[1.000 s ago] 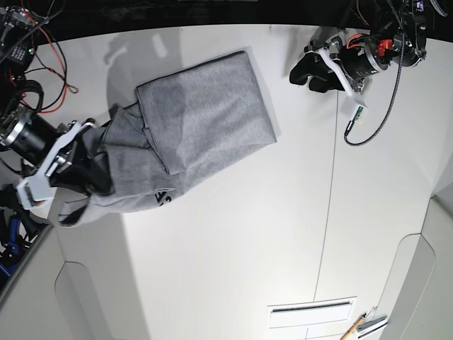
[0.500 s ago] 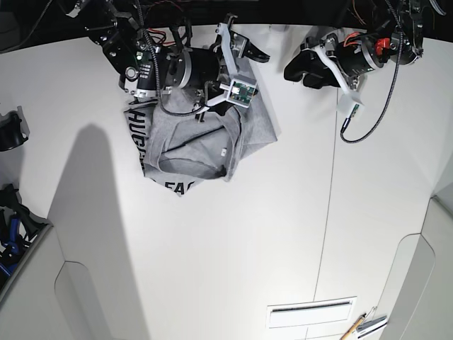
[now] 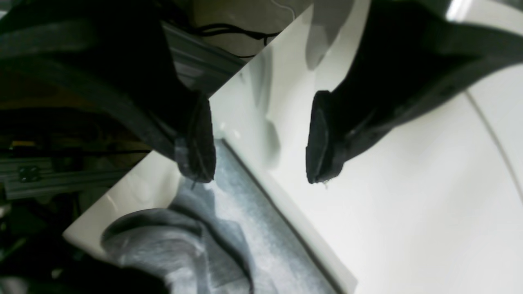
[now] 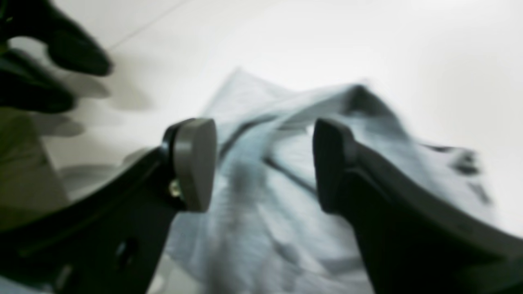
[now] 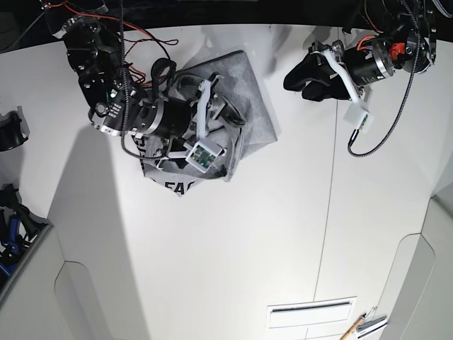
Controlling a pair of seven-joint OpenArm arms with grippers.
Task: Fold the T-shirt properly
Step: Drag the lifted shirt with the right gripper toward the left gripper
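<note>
T-shirt (image 5: pixel 251 106) bunched on table (image 5: pixel 283 234) beneath gaping right gripper (image 4: pixel 263 163).

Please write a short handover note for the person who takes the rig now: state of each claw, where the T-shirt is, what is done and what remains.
Left claw: open, empty, above bare table beside the shirt's edge.
Right claw: open, holds nothing, hanging over the T-shirt.
T-shirt: lies bunched near the table's far edge, partly hidden under the right arm; some black lettering shows at its near edge.
Done: the shirt is gathered into a rough, uneven bundle and is released.
Left: the folds look crumpled, so it probably needs flattening and a neat final fold.
</note>
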